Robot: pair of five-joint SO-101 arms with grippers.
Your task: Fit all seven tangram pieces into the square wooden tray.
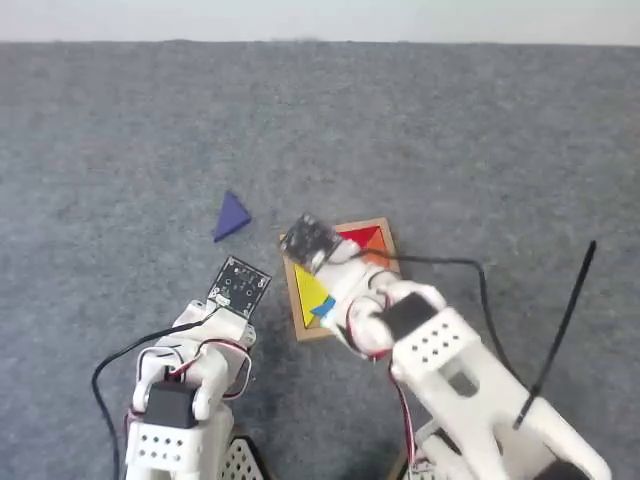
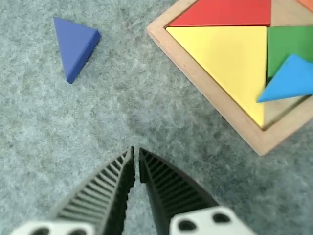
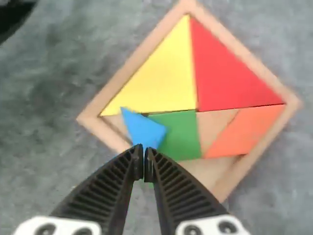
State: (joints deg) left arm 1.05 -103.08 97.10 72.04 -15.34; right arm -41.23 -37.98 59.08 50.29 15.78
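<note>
The square wooden tray (image 3: 85,120) holds a yellow triangle (image 3: 159,78), a red triangle (image 3: 222,73), a green piece (image 3: 181,134) and an orange piece (image 3: 244,129). A light blue triangle (image 3: 142,129) lies loosely at one corner, partly over the green piece. My right gripper (image 3: 143,149) hangs shut just above that corner, with nothing between its fingers. A dark blue triangle (image 2: 73,44) lies on the carpet left of the tray (image 2: 208,84). My left gripper (image 2: 136,152) is shut and empty over the carpet, nearer than both.
Grey carpet covers the whole table. In the high view the dark blue triangle (image 1: 232,215) sits up and left of the tray (image 1: 293,295), and the right arm (image 1: 440,350) reaches over the tray. A black cable (image 1: 480,280) trails beside it.
</note>
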